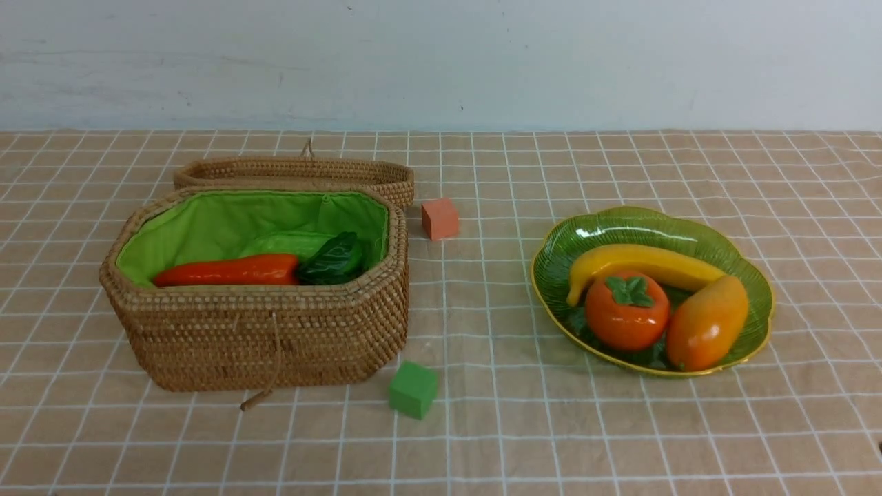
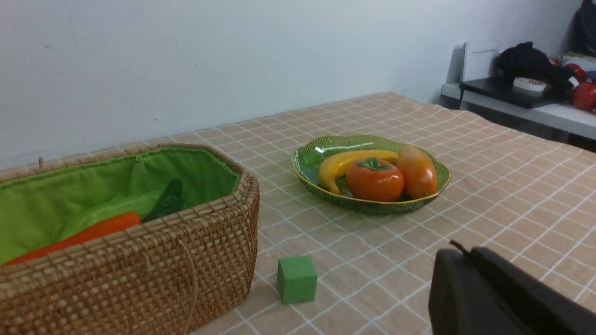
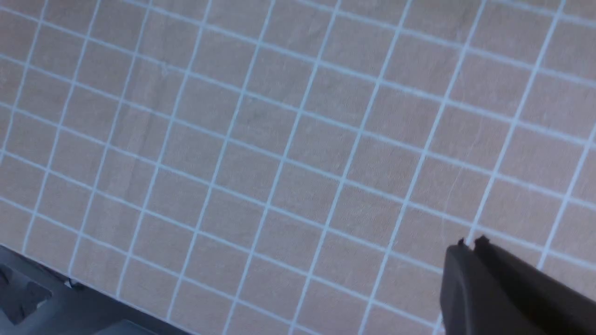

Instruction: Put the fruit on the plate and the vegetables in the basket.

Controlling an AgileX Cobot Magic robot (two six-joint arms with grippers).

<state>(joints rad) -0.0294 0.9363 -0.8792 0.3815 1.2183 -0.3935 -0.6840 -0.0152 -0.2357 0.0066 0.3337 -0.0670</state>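
So both our grippers, left (image 2: 458, 253) and right (image 3: 468, 245), sit closed and empty, away from the plate (image 1: 754, 286) holding banana (image 1: 648, 265), persimmon (image 1: 627, 311), mango (image 1: 706, 324); the basket (image 1: 262, 331) has the pepper (image 1: 227, 271) and cucumber (image 1: 286, 242).

From my remote seat this reads as a staged test room, not a lived-in kitchen. The counter (image 1: 620, 427) wears a tan cloth with a white grid, pushed against a bare, scuffed pale wall (image 1: 441, 62). Everything on it is glossy toy produce, plus two plain foam cubes, one orange (image 1: 439, 218) and one green (image 1: 413, 390). Through the left wrist camera I see a white side shelf (image 2: 521, 104) in the corner, piled with a black bundle, a small white bowl and red items too blurred to name, like spare props.
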